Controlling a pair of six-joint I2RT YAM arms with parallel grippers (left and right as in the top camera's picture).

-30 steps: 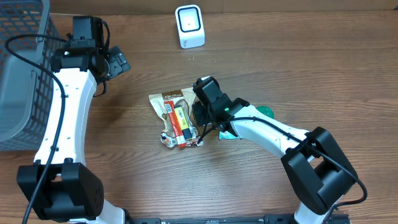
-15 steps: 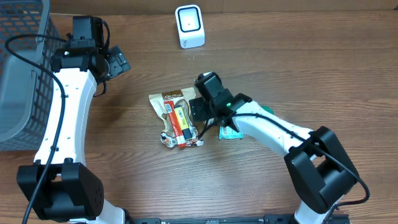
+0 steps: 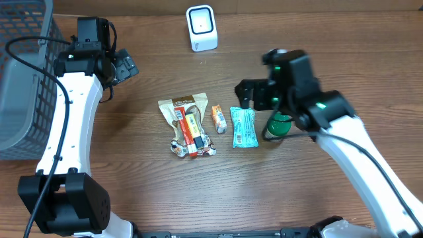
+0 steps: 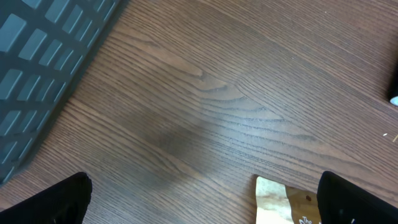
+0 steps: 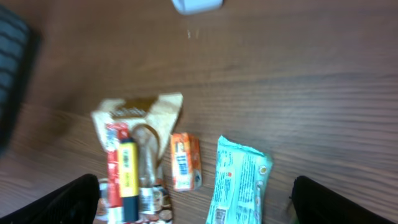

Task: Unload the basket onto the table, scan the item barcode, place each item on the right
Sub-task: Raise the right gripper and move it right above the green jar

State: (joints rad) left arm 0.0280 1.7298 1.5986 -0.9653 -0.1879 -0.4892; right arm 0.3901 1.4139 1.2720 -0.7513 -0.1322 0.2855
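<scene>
We see the right tool [image 3: 250, 94] hanging above the worktop [image 3: 330, 39]. Its two fingers [image 5: 65, 202] are spread wide at the edges of the wrist view, with nothing between them. Below it the goods lie in a row on the wood. A brown pouch [image 3: 184, 107] has a red and yellow pack [image 3: 190, 129] lying on it. A small orange packet [image 3: 219, 119] sits just beside that, then a teal packet [image 3: 242, 127], with a narrow gap between the two. A green object [image 3: 280, 124] sits partly under the right arm. The white scanner [image 3: 201, 28] stands at the far edge, well apart from the goods. The left tool [image 3: 127, 67] is also spread and empty, near the grey basket [image 3: 20, 99].
</scene>
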